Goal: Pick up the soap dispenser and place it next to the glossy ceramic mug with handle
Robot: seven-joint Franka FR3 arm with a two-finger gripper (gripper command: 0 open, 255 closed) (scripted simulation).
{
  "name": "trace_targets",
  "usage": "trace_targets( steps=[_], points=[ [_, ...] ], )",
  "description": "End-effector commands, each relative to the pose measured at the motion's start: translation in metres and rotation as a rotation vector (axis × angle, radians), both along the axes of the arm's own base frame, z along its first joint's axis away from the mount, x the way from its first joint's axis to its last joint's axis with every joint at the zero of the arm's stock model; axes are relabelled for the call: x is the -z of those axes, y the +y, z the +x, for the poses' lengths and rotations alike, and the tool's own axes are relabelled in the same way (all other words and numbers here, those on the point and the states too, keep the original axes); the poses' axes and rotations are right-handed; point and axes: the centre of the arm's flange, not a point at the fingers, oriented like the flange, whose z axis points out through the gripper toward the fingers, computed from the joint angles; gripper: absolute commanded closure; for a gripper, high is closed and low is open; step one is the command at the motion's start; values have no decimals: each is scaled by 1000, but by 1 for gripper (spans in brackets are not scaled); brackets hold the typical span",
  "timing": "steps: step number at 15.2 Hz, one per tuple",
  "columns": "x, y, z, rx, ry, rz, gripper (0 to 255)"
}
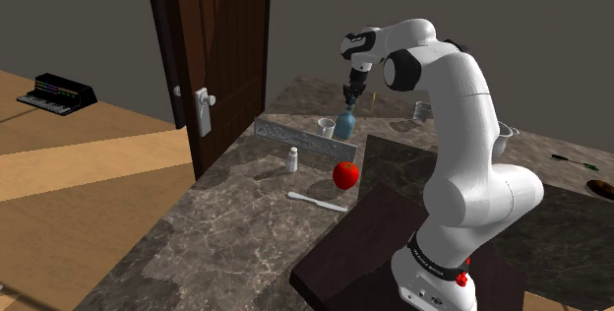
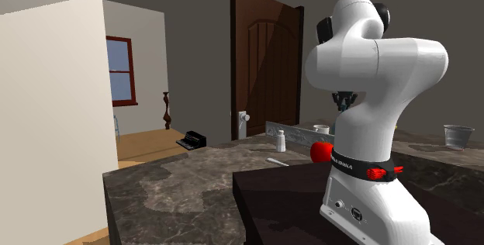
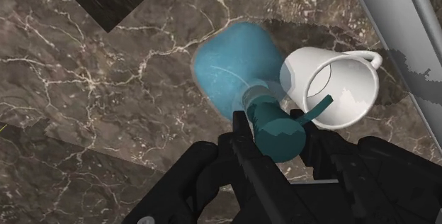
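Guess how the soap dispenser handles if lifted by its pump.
Likely rigid: the soap dispenser looks hard-bodied. Held at the narrow pump head by the claw, the wide body below may swing. Its smooth surface could slip.

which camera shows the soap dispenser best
The wrist view: the blue soap dispenser sits close up, its teal pump clasped by the end effector, beside the white mug. The shoulder view shows it small and distant; in the second exterior view the arm blocks it.

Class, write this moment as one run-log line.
tool: shut on dispenser | dispenser: upright, beside white mug | release: not yet done
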Motion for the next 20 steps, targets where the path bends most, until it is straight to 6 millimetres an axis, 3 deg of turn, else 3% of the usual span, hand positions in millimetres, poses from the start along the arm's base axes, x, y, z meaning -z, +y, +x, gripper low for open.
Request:
trace_targets(
  steps=[1, 4, 5, 10, 14, 20],
  points=[
    [0, 0, 0, 0, -1, -1, 255],
    [0, 0, 0, 0, -1, -1, 255],
    [0, 0, 0, 0, -1, -1, 0],
    [0, 0, 0, 0, -1, -1, 0],
    [-50, -3, 0, 0, -1, -1, 0],
    [-50, -3, 0, 0, -1, -1, 0]
  ],
)
